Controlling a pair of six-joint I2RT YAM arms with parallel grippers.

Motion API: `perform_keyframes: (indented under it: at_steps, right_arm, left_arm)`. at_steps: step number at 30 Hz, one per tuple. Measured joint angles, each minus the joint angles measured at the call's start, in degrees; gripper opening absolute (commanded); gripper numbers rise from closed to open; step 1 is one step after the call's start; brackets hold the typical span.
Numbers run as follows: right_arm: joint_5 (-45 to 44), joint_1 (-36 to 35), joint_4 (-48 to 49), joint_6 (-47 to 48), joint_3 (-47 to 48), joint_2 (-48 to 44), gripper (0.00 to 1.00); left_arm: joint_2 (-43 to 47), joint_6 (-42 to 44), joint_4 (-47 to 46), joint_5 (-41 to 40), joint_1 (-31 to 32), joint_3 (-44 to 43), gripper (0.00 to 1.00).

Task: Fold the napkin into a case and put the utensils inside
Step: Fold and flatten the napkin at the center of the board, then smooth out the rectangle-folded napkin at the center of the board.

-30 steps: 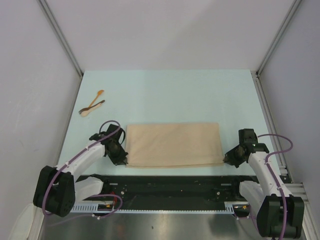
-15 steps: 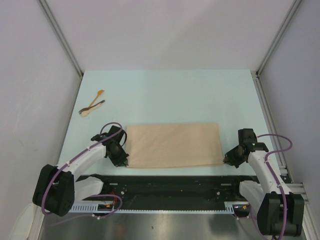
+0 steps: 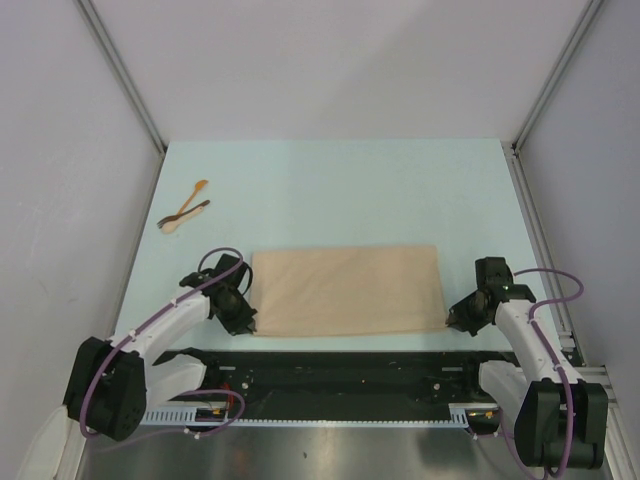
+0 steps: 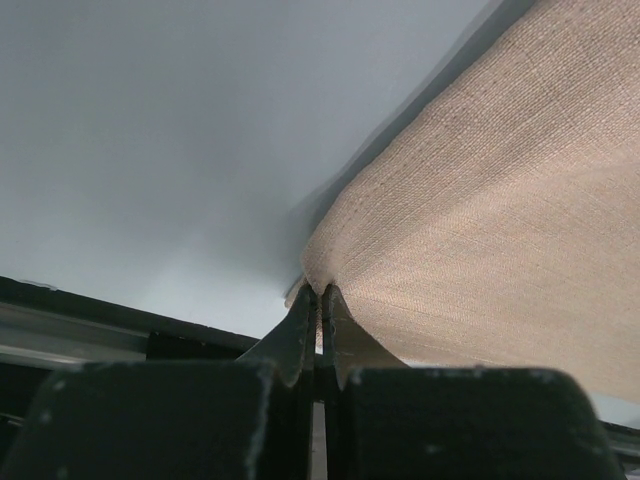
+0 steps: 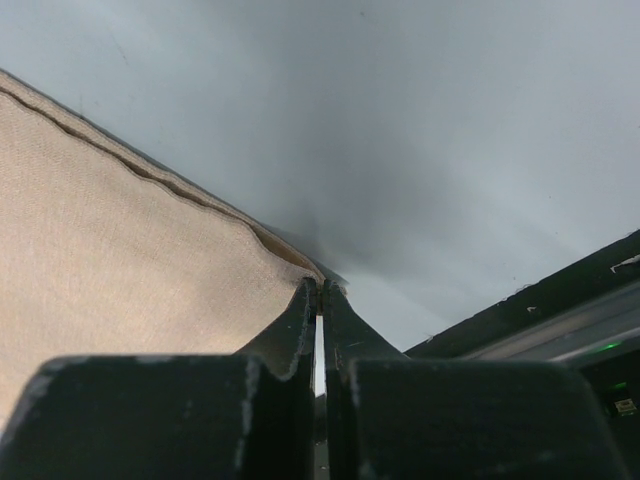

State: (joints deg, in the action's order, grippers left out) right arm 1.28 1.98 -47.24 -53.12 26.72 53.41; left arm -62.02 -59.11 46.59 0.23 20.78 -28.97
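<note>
- The napkin (image 3: 346, 291) lies flat on the near half of the pale table (image 3: 330, 180), folded into a wide rectangle with its long sides running left to right.
- The left arm (image 3: 165, 322) rises from its base at the near left corner and slants forward and inward. Its wrist is bent down at the napkin's near left corner.
- The left gripper (image 4: 320, 292) has its fingers pressed together on that corner. In the wrist view the cloth tip is pinched between them, and the fabric lifts slightly off the table just there.
- The right arm (image 3: 528, 335) leans forward from the near right corner, with its wrist turned inward toward the napkin's near right corner.
- The right gripper (image 5: 320, 285) is likewise clamped on cloth — the fingers meet with only a hairline gap, and the corner's tip sits between them. A dark line along the edge beside it shows the stacked layers.
- Both wrists sit low, close to the table's near edge, one at each end of the napkin's near side.
- A purple cable (image 3: 548, 270) loops above each wrist.
- The utensils lie well apart from the napkin, at the far left of the table: the light wooden spoon (image 3: 197, 190) and the darker brown piece (image 3: 200, 207) are crossed over one another — untouched by either gripper.
</note>
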Motion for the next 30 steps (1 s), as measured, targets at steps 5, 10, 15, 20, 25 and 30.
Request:
perform_keyframes:
  at_steps: [5, 10, 15, 20, 25, 30]
  right_arm:
    - [0.0, 0.0, 0.1, 0.0, -0.1, 0.1, 0.06]
    - [-0.2, 0.0, 0.3, 0.0, -0.4, -1.0, 0.16]
    - [-2.2, 0.1, 0.8, 0.2, -0.5, -1.6, 0.25]
    - [-2.3, 0.1, 0.4, 0.4, -0.5, -3.3, 0.41]
    - [-2.5, 0.1, 0.0, 3.7, 2.1, -8.3, 0.66]
    - [0.8, 0.1, 9.2, 12.2, 6.4, -6.8, 0.70]
  left_arm:
    - [-0.7, 0.0, 0.1, 0.0, 0.0, -0.3, 0.09]
    - [-1.3, 0.3, 1.3, -0.2, 0.0, -0.9, 0.31]
    - [-1.3, 0.8, 6.4, -3.1, 0.0, -2.3, 0.40]
    - [-0.7, 1.6, 10.9, -4.7, 0.0, -4.7, 0.59]
    - [0.4, 4.3, 13.9, -5.0, -0.3, -10.0, 0.63]
    - [0.8, 13.2, 7.7, -2.3, -3.9, -15.9, 0.59]
